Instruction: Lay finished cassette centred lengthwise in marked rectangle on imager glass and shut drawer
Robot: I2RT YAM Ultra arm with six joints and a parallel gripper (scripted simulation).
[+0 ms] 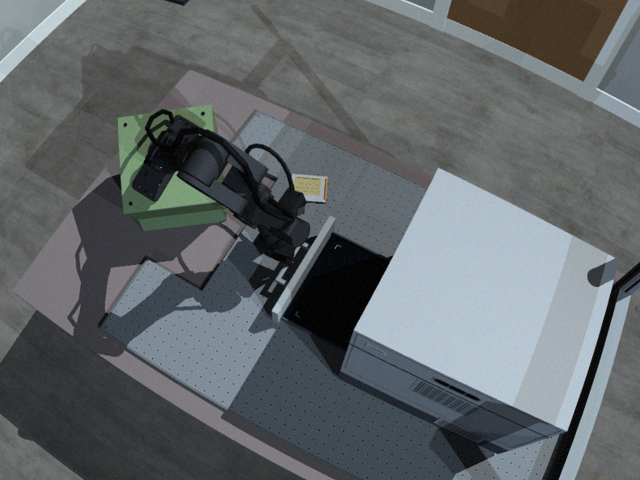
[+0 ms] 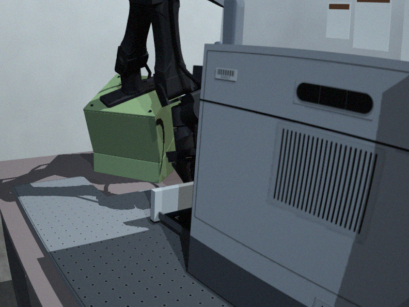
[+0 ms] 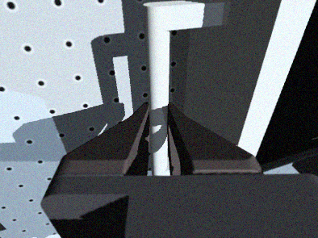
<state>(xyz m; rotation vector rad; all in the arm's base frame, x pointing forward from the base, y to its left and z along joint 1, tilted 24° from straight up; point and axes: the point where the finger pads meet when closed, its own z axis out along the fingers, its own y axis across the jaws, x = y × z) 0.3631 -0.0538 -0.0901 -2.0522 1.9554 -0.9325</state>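
The imager IM (image 1: 480, 293) is a big white-grey box on the breadboard. Its drawer stands pulled out, with a white front panel (image 1: 304, 269) and dark glass (image 1: 341, 288) bearing white corner marks. The glass is bare. The cassette FINISHED (image 1: 309, 187), a flat yellowish card with an orange edge, lies on the breadboard beyond the drawer's far end. My gripper (image 1: 283, 260) is low in front of the drawer panel. In the wrist view the gripper (image 3: 158, 124) is shut on the drawer's white handle bar (image 3: 158, 76). In the side view the drawer front (image 2: 172, 199) sticks out past the imager (image 2: 300, 170).
My arm stands on a green block (image 1: 170, 167) at the table's left, also seen in the side view (image 2: 129, 139). The imager body fills the right side of the breadboard. A grey part that moves with my arm rises behind the imager.
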